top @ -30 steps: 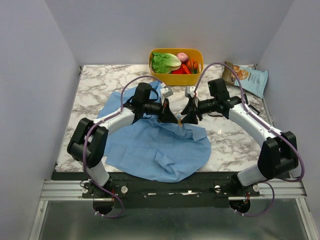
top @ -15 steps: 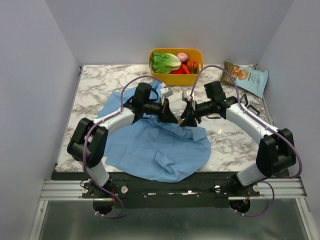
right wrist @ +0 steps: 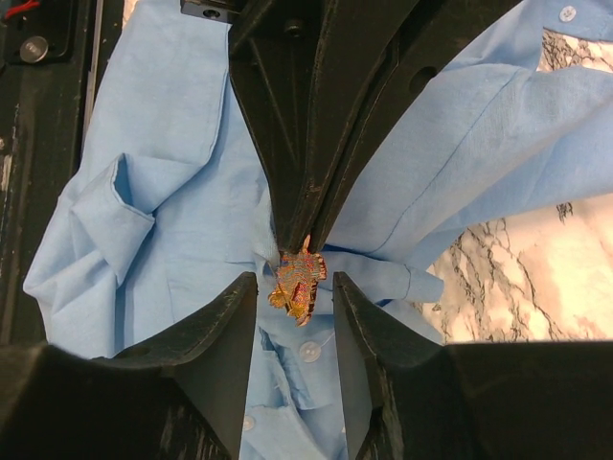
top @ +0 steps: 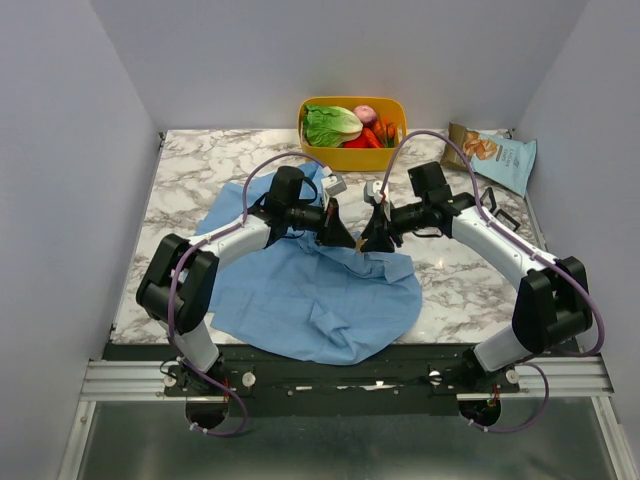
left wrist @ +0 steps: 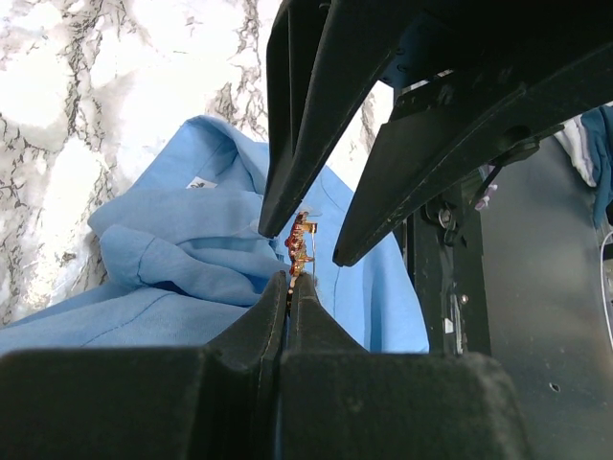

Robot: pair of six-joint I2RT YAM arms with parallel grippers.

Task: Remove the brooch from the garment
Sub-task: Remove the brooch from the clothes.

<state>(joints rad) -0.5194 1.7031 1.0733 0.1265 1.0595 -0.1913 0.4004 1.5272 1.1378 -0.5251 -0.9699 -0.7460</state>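
Two sets of jaws faced each other at the brooch (right wrist: 299,279), which was held in the air above the garment (right wrist: 163,182). The left jaws were clenched on the brooch itself. The right jaws stood released, straddling it with a gap either side, its long axis lying along their reach.

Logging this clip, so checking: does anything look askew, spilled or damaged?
Only the garment: it lies rumpled rather than flat, bunched into folds below the brooch. Nothing looks spilled or damaged.
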